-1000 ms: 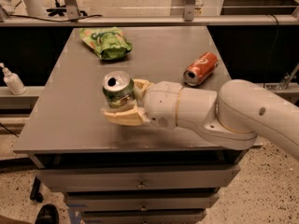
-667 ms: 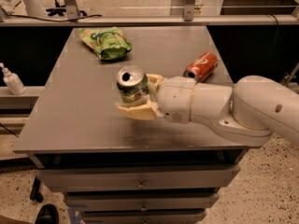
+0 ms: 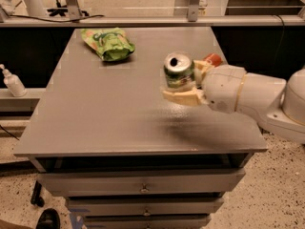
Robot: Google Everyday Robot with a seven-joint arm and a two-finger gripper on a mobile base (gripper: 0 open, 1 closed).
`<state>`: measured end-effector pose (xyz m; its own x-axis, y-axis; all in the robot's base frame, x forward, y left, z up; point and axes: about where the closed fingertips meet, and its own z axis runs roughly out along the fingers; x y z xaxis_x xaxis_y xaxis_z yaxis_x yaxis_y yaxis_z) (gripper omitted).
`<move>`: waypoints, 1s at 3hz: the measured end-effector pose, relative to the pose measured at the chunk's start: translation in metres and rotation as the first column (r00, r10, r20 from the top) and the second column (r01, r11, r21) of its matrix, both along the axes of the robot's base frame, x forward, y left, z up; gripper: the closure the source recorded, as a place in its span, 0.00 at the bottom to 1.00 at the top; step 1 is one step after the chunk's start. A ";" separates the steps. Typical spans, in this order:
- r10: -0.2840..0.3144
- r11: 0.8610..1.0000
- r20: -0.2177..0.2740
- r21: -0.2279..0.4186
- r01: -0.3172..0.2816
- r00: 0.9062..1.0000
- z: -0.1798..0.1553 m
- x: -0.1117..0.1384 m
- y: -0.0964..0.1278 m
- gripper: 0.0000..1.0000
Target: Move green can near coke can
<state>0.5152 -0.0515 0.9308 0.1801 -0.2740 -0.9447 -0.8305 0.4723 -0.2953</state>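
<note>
The green can [image 3: 178, 71] with a silver top is held upright above the grey table [image 3: 105, 109], right of centre. My gripper [image 3: 183, 82] reaches in from the right on a white arm and is shut on the can, one cream finger [image 3: 181, 97] below it. The coke can [image 3: 213, 59] lies behind the gripper near the table's right edge; only its red end shows, the rest is hidden by the gripper and arm.
A flat green snack bag [image 3: 108, 43] lies at the table's back left. Drawers [image 3: 143, 187] run under the table front. A white bottle [image 3: 12, 81] stands on a shelf to the left. A rail runs behind the table.
My gripper has carried the green can to the right and a little farther back, closer to the coke can, whose body is now mostly covered by the arm.
</note>
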 end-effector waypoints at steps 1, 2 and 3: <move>-0.068 0.998 0.024 -0.014 0.068 0.997 -0.002 0.014 -0.044 1.00; -0.112 0.994 0.047 -0.010 0.113 0.993 -0.008 0.026 -0.078 1.00; -0.143 0.990 0.072 0.017 0.142 0.987 -0.009 0.043 -0.101 1.00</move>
<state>0.5582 -0.1523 0.9221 0.2089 -0.2907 -0.9337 -0.7309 0.5880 -0.3466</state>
